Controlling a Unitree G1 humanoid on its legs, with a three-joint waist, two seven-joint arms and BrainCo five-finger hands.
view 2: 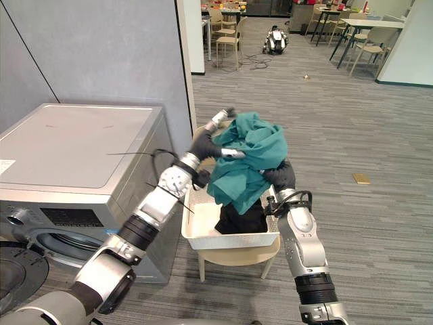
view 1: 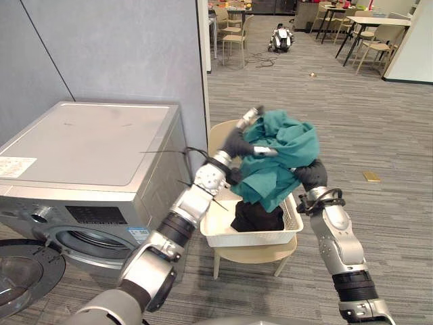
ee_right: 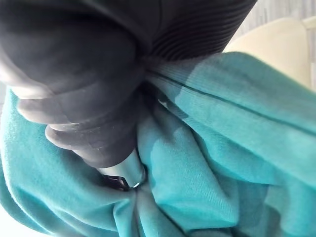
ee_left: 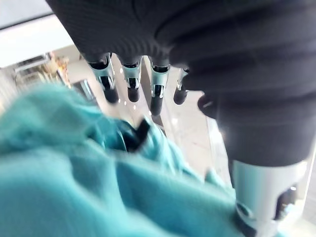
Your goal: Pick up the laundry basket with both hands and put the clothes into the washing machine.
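Observation:
A teal garment [view 1: 281,156] hangs lifted above the white laundry basket [view 1: 250,237], which stands on a beige chair [view 1: 254,254]. Dark clothes [view 1: 257,217] lie in the basket under it. My left hand [view 1: 238,143] is at the garment's upper left, fingers [ee_left: 131,81] straight along the cloth and thumb laid across its front. At the garment's right side is my right hand [view 1: 311,175]; in the right wrist view the teal cloth [ee_right: 222,148] bunches round its thumb. The silver washing machine [view 1: 88,142] stands to the left, its round door [view 1: 20,271] swung open.
A grey wall panel [view 1: 115,47] rises behind the machine. A small yellow object [view 1: 371,176] lies on the carpet to the right. Far back stand tables and chairs [view 1: 369,34] and another robot [view 1: 281,37] on the floor.

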